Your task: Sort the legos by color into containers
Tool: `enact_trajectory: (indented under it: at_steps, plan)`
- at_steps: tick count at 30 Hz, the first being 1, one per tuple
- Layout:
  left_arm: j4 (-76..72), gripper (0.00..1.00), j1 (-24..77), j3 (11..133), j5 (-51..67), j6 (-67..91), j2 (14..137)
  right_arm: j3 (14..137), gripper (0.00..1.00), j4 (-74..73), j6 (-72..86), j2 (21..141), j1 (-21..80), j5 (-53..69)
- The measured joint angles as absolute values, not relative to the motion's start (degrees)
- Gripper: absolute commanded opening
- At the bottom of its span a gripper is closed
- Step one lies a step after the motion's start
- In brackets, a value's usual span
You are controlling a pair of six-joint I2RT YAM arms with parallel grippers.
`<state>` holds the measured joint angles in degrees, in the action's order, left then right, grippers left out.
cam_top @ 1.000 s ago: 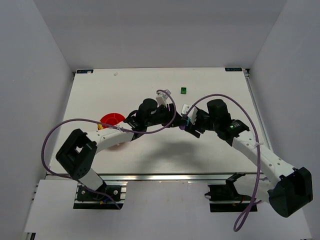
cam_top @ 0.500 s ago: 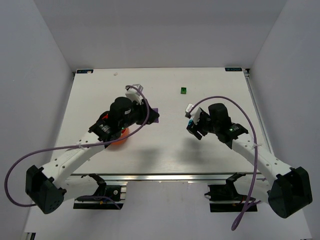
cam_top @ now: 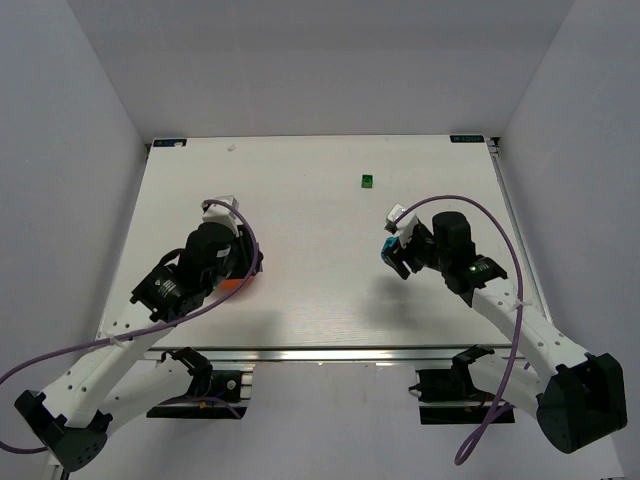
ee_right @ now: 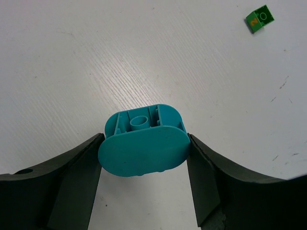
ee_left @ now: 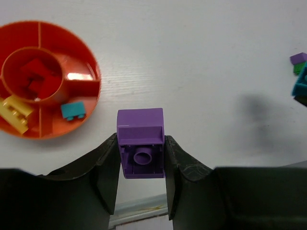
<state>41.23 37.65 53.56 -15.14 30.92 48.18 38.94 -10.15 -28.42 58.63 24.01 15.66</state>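
Observation:
My left gripper [ee_left: 140,143] is shut on a purple lego [ee_left: 140,125] and holds it above the table, just right of the orange container [ee_left: 85,60]. The container's round middle cup [ee_left: 61,82] holds red legos [ee_left: 36,76]. Its outer compartments hold a yellow lego [ee_left: 14,110] and a teal lego [ee_left: 73,110]. In the top view the left gripper [cam_top: 250,262] hangs over the container's [cam_top: 232,285] right edge. My right gripper [ee_right: 142,143] is shut on a teal lego [ee_right: 142,148] above the table's right middle [cam_top: 388,250]. A green lego [ee_right: 260,18] lies loose at the back [cam_top: 367,181].
The table's near edge [ee_left: 139,208] runs nearer to me than my left gripper. Small purple, green and teal bits [ee_left: 300,72] show at the right edge of the left wrist view; I cannot tell what they belong to. White walls close in the table's back and sides.
My left arm has swung from the table's middle to the left and nearer, carrying the purple lego to the orange container. My right gripper has drawn back to the right with the teal lego.

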Motion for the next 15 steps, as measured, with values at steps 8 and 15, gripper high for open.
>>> enact_trajectory:
  at_steps: [8, 15]
  plan:
    - [51.6, 0.0, 37.6, 53.2, -19.1, 33.5, 45.3, 37.2, 0.0, -8.8, -27.2, 55.6, 21.3, 18.2]
    - [55.0, 0.0, 37.6, 53.4, -20.3, 33.7, 46.7, 36.5, 0.0, -8.8, -27.1, 54.8, 20.3, 19.9]
